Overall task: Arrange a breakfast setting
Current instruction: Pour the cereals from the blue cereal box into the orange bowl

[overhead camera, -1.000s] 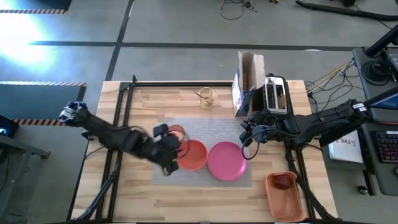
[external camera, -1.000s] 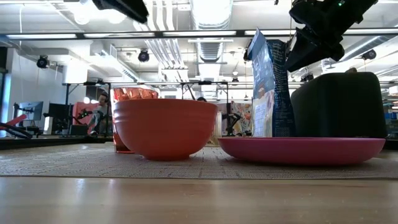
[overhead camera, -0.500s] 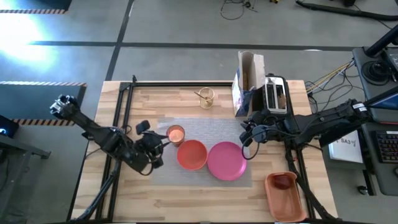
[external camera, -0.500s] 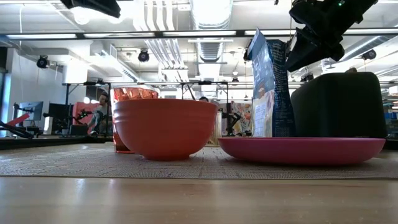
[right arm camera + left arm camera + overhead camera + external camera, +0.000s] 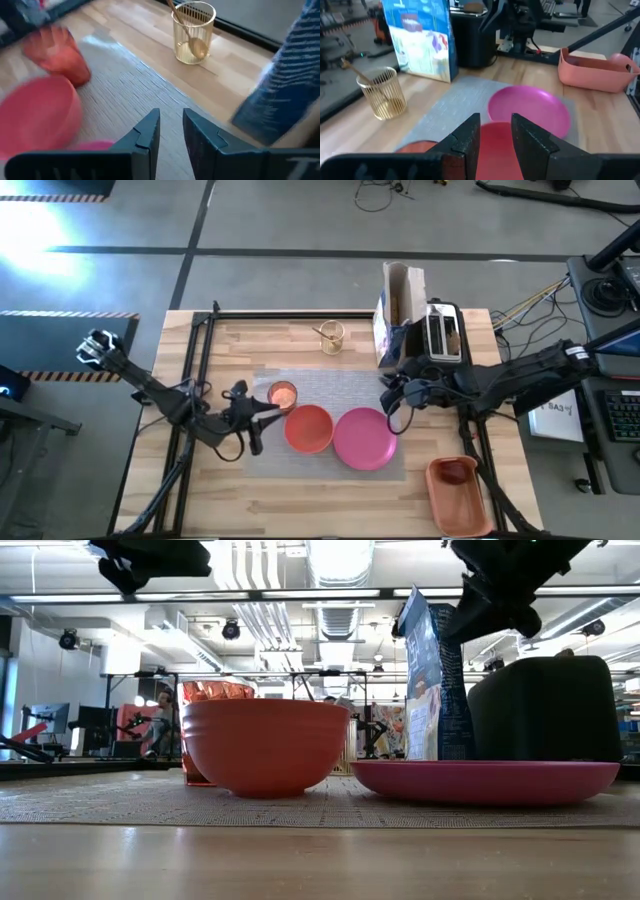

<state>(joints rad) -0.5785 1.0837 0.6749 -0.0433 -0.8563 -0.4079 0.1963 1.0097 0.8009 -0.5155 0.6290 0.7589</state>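
A grey placemat (image 5: pixel 330 385) lies mid-table. On it stand an orange bowl (image 5: pixel 308 428), a pink plate (image 5: pixel 364 438) touching its right side, and a small orange cup (image 5: pixel 283 394) behind the bowl's left. My left gripper (image 5: pixel 265 413) hovers just left of the bowl, pointing at it nearly level, narrowly open and empty (image 5: pixel 496 130). My right gripper (image 5: pixel 390 395) hangs above the mat's right part, narrowly open and empty (image 5: pixel 171 125). The gold spoon (image 5: pixel 192 42) stands in a wire holder (image 5: pixel 332 336). The red apple (image 5: pixel 455 473) lies in the tray.
A blue-and-white bag (image 5: pixel 398 315) and the black-and-silver toaster (image 5: pixel 443 332) stand at the far right, behind my right gripper. The orange tray (image 5: pixel 460 498) sits at the near right corner. Bare wood lies in front of the placemat and along the table's left side.
My left gripper has drawn back from over the bowl's left rim toward the table's left edge and has tipped up from pointing down to nearly level. The cup, which it partly hid, now shows whole. Bowl, plate and cup stay in place.
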